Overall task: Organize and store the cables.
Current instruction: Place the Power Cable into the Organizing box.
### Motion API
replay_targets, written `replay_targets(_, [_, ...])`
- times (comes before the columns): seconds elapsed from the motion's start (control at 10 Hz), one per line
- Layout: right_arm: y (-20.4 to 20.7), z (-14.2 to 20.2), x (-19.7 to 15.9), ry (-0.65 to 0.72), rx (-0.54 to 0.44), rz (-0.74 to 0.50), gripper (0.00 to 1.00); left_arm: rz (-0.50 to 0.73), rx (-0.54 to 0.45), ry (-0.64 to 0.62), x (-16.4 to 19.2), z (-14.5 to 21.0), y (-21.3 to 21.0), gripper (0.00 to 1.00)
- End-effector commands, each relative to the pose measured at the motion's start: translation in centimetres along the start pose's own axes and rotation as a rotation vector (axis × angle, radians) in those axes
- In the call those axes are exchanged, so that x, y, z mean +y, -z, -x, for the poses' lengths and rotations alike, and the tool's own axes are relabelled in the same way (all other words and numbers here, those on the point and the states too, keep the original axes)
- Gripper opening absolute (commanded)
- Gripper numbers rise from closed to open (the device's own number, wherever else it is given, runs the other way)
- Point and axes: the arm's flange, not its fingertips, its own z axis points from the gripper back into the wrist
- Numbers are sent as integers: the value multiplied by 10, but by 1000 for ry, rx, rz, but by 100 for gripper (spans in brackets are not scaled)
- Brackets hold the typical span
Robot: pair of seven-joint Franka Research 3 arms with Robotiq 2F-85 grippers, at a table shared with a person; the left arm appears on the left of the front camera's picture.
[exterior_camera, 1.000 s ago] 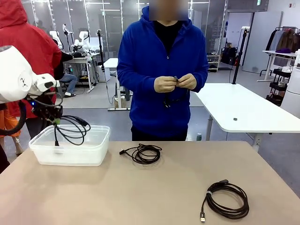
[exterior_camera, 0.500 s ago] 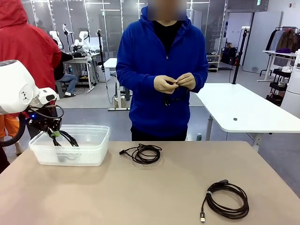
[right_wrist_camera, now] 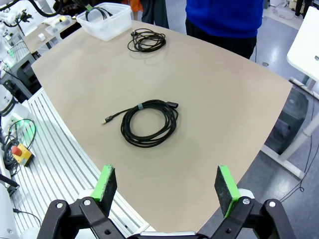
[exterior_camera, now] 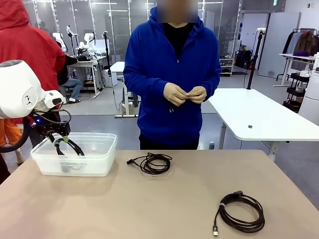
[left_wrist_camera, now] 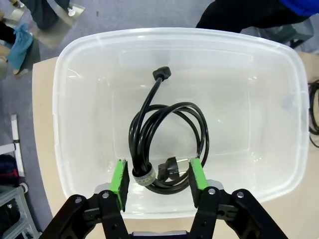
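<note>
Left gripper [left_wrist_camera: 157, 172] jaws now apart over bin [left_wrist_camera: 179, 34], worktop [exterior_camera: 99, 209] far-left corner. The cable [left_wrist_camera: 139, 134] has left its grip and lies coiled inside. One stored. Far-middle coil [exterior_camera: 162, 160] and near-right coil [exterior_camera: 255, 211] remain out. Right gripper [right_wrist_camera: 167, 184] apart, empty.

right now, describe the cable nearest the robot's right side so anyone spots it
On the table, go to the near right part, far from the clear bin. The cable coil there lies alone, wide and tidy with a small plug on a tail, unlike the looser coil beside the bin.
</note>
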Motion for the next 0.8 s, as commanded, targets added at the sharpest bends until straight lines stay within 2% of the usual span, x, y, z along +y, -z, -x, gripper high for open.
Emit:
replay_targets(0.0, [0,1,0,-16,-10,-5,100,-46,-9,-13,-10,4,-2,73])
replay_targets(0.1, [0,1,0,-16,-10,-5,100,-62,-13,-20,-13,6,-5,98])
replay_targets(0.2, [0,1,0,-16,-10,-5,100,-80,-24,-38,-16,9,-8,89])
replay_targets(0.3, [0,1,0,-16,-10,-5,100,-105,-51,-93,-18,12,-11,100])
replay_targets(0.4, [0,1,0,-16,-10,-5,100,-37,-1,-9,-9,0,-3,100])
replay_targets(0.7, [0,1,0,-16,-10,-5,100,-37,-1,-9,-9,0,-3,100])
